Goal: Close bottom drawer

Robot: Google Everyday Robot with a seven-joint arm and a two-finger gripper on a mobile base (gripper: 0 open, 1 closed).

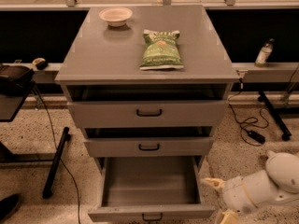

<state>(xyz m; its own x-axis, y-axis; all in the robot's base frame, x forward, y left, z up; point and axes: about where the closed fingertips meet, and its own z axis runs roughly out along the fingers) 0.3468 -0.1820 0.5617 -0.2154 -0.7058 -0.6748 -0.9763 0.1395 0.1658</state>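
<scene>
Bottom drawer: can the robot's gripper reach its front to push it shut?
Probably yes. The gripper hangs low beside the bottom drawer's right front corner, and nothing stands between them.

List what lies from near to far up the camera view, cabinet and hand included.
The bottom drawer, pulled open, with the hand just right of its front → middle drawer → top drawer → green chip bag → bowl.

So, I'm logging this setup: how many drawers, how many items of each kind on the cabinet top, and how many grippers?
Drawers: 3 (top drawer, middle drawer, bottom drawer pulled out)
Bowl: 1
Green snack bag: 1
Gripper, low, right of the bottom drawer: 1
Total: 6
</scene>
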